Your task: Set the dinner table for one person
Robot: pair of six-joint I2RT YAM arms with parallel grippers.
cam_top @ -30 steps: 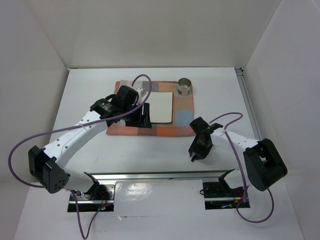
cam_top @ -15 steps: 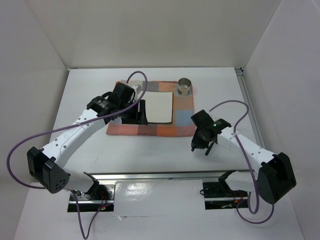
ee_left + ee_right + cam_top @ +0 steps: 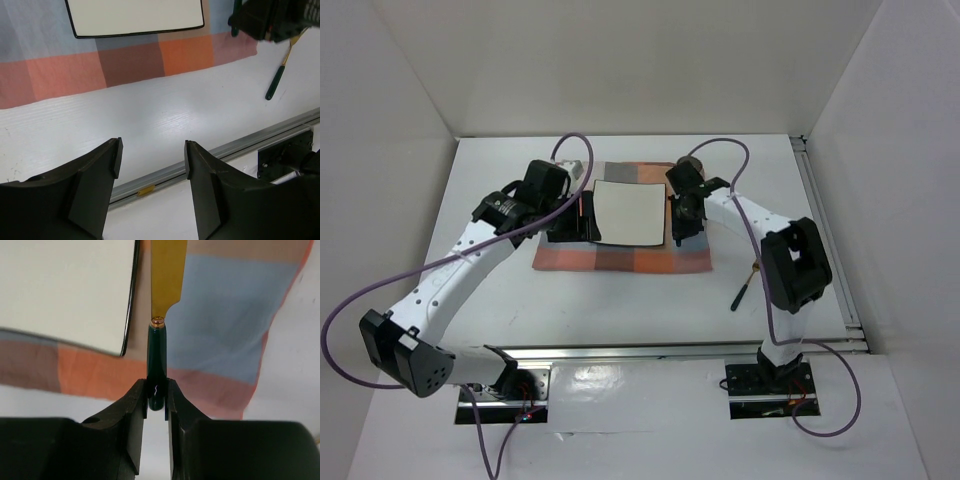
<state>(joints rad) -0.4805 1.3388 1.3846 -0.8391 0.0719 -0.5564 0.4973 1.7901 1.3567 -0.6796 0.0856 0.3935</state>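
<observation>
The white dinner table (image 3: 620,300) carries a checked cloth (image 3: 620,255) with a white square plate (image 3: 630,212) on it. My right gripper (image 3: 680,218) is just right of the plate and is shut on a knife (image 3: 159,355) with a green handle and gold blade. The blade points out over the cloth's blue square (image 3: 225,315), next to the plate's edge (image 3: 65,290). My left gripper (image 3: 570,225) is open and empty at the plate's left side. In the left wrist view its jaws (image 3: 152,160) hang over bare table, with the plate (image 3: 135,17) beyond them.
A second green-handled gold utensil (image 3: 745,285) lies on the table right of the cloth; it also shows in the left wrist view (image 3: 277,75). A metal cup (image 3: 691,162) stands at the cloth's back right corner, partly behind my right arm. An aluminium rail (image 3: 640,352) runs along the near edge.
My right gripper has swung from the front right of the table up to the cloth beside the plate, with the knife. My left gripper has shifted slightly left and back.
</observation>
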